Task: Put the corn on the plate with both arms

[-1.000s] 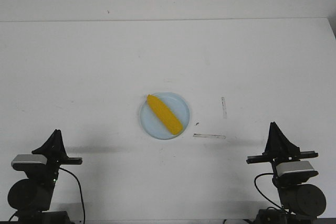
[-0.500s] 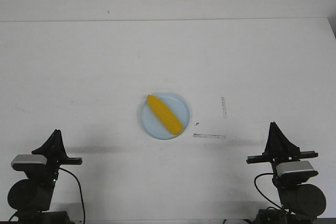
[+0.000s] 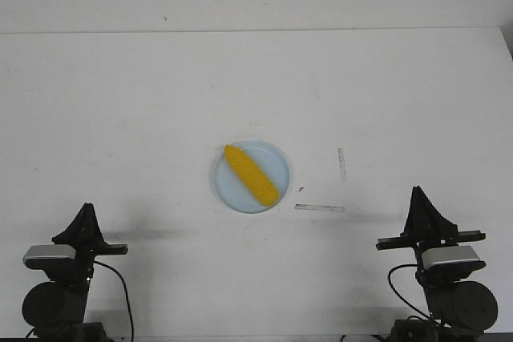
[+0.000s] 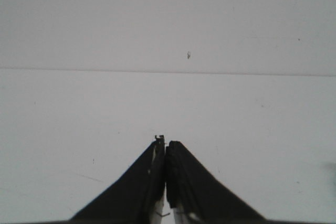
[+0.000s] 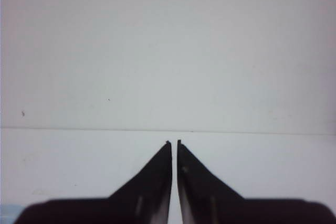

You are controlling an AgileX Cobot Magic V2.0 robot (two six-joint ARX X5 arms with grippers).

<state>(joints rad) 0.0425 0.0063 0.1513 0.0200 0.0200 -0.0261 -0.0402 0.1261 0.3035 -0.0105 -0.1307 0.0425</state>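
We found the corn (image 3: 251, 174) lying diagonally on the plate (image 3: 276, 163); left gripper (image 4: 166, 148) and right gripper (image 5: 174, 145) were both closed, empty.

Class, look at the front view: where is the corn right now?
The corn lies diagonally on the plate near the table's middle, between both arms and ahead of them, left of two faint tape marks.

Left arm (image 3: 60, 278) lowered and drawn back toward near table edge since half a second ago; wrist camera housing now sits lower in front view, base further down and partly cut by frame edge. Left gripper (image 3: 84, 215) tip correspondingly lower, fingers pressed together, clear of any object
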